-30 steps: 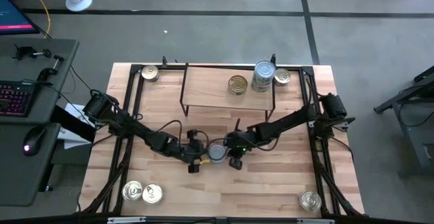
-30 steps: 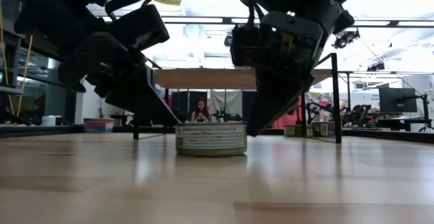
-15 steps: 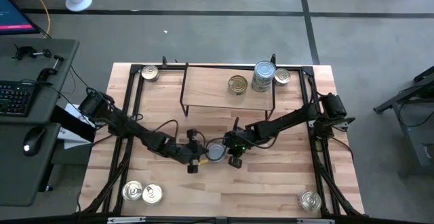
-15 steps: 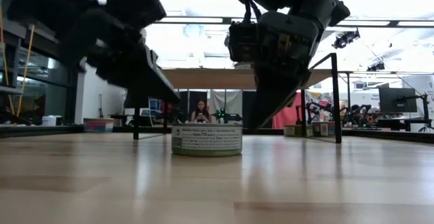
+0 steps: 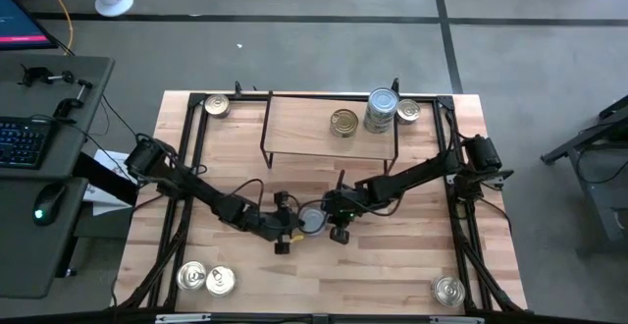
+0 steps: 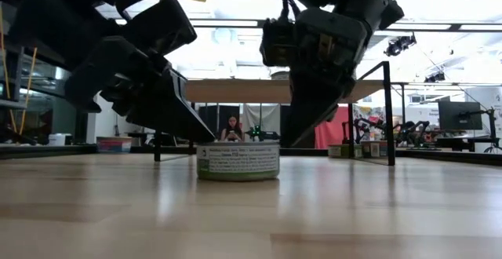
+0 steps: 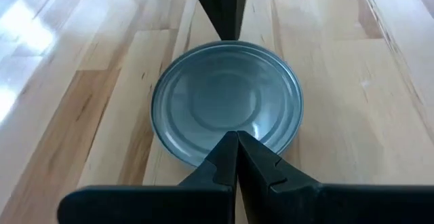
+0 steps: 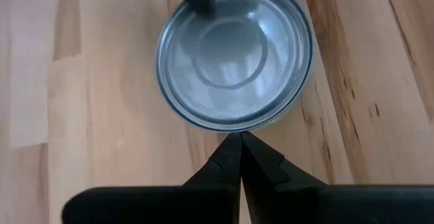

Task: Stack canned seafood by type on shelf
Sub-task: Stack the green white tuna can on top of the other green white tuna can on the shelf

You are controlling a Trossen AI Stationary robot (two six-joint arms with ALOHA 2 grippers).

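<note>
A flat round tin [image 5: 312, 220] with a plain pale-blue top and a white-and-green label [image 6: 238, 161] stands on its base in the middle of the table. My left gripper [image 5: 292, 228] is shut and slants down at the tin's left edge. My right gripper [image 5: 332, 216] is shut at the tin's right edge. Each wrist view shows the tin [image 7: 227, 102] [image 8: 234, 61] just past that arm's own joined fingertips. The shelf [image 5: 304, 133] stands at the far side and carries a gold tin [image 5: 343, 122] and a stack of silver tins [image 5: 382, 110]. My left gripper's shut fingertips [image 7: 235, 146] meet the tin's top rim [image 7: 224, 157] on its left side, slanting down from the table's left. The tin stands flat on the table. My right gripper's shut fingertips [image 8: 239, 146] stand at the tin's right rim [image 8: 230, 125], slanting down from the right; I cannot tell whether they touch.
Loose tins lie at the far left corner [image 5: 217, 105], right of the shelf [image 5: 407, 111], in a pair at the near left [image 5: 206, 279] and singly at the near right [image 5: 448, 290]. A black metal frame [image 5: 201, 157] runs along the table's sides.
My left gripper drew back from the tin, up and toward the table's left, then came down again to the tin's left rim, staying shut. The tin has slid a little toward the table's left.
</note>
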